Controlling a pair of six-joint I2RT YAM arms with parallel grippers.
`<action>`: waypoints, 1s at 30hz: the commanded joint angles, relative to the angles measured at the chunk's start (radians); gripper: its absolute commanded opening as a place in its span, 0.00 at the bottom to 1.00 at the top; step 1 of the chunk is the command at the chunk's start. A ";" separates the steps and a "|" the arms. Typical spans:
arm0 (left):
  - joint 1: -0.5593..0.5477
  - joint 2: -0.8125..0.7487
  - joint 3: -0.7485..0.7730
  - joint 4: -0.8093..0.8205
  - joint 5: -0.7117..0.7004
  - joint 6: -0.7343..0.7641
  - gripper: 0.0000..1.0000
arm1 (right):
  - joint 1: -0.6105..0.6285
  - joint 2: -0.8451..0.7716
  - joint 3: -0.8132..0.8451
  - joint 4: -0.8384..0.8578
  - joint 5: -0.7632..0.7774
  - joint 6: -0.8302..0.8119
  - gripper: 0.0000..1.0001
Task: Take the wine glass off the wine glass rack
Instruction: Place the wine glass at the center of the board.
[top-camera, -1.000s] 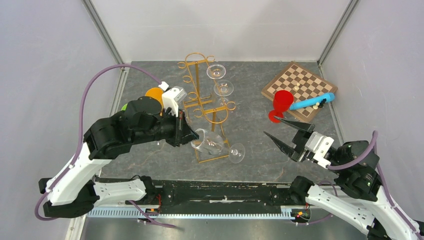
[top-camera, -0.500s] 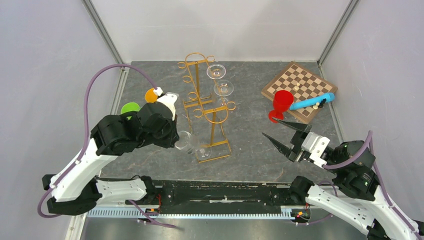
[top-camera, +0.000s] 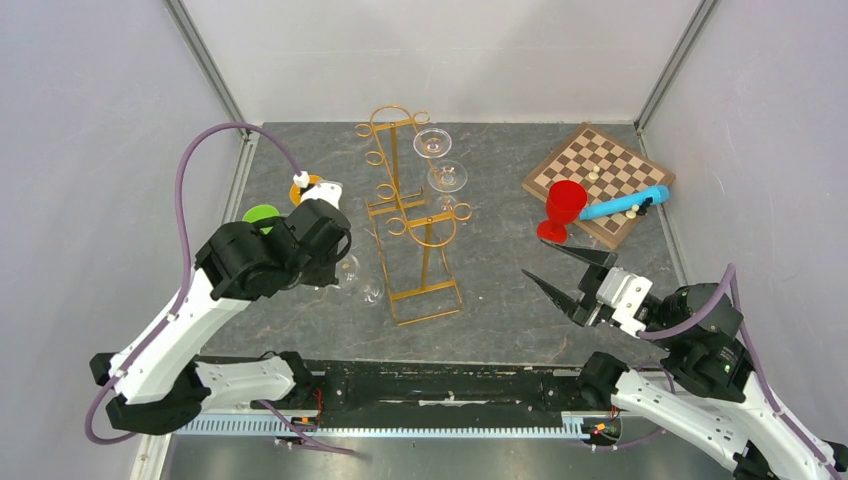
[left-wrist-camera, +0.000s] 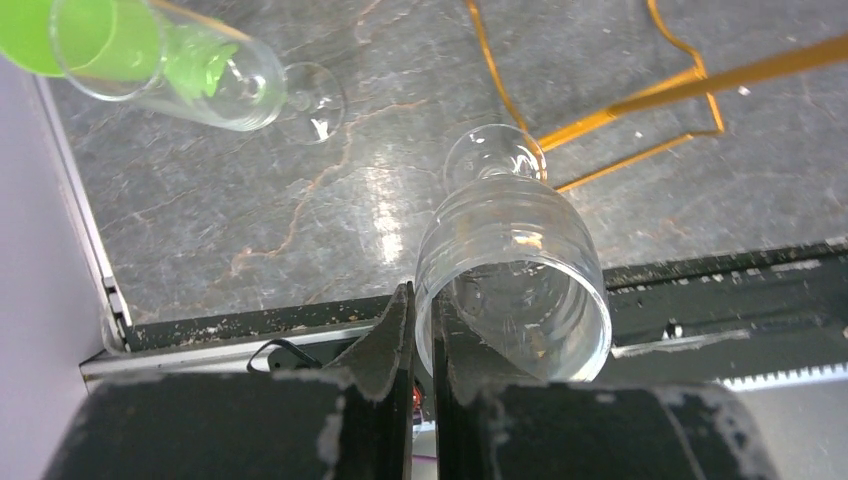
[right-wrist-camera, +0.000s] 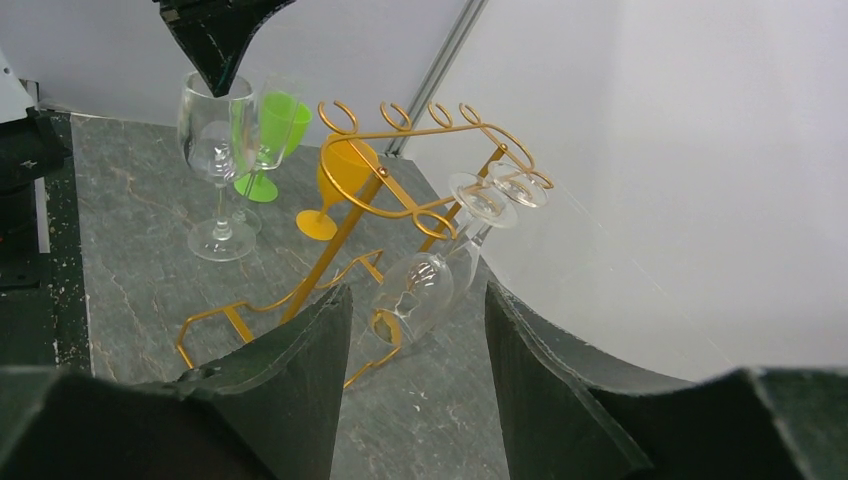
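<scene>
Wine glass (left-wrist-camera: 510, 260) is off the wine glass rack (right-wrist-camera: 345, 230). It hangs upright from the left gripper (left-wrist-camera: 422, 305), which is pinched shut on the rim, one finger inside the bowl and one outside. Long axis is close to vertical: rim up at the fingers, stem straight down, foot (right-wrist-camera: 220, 240) lowest. In the right wrist view the foot shows against the table (top-camera: 500, 300); whether it touches I cannot tell. In the overhead view the glass is on the left side of the rack, near the base's near left corner. No gold wire touches it, and the hooks are well clear of the rim. A second clear glass (left-wrist-camera: 215, 75) stands farther left beside the green cup (top-camera: 262, 214), apart from the held one. My reading: the lift-off is done and what is left is to set it down. That move depends on the foot lying directly under the gripper, so a straight descent and a small release should leave it standing. Any sideways pull at the rim would tip it. Right gripper (top-camera: 537, 255) is spread open and empty on the far side of the rack, well apart. It is nearer the two hanging glasses (top-camera: 447, 177) on the right rail.
</scene>
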 joint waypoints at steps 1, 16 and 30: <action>0.122 -0.033 -0.075 0.109 0.036 0.070 0.02 | -0.002 -0.016 -0.013 0.019 0.006 -0.001 0.54; 0.428 -0.037 -0.261 0.256 0.155 0.226 0.02 | -0.002 -0.049 -0.028 -0.009 0.013 0.005 0.54; 0.525 0.016 -0.361 0.344 0.178 0.281 0.02 | -0.002 -0.073 -0.031 -0.027 0.037 0.014 0.56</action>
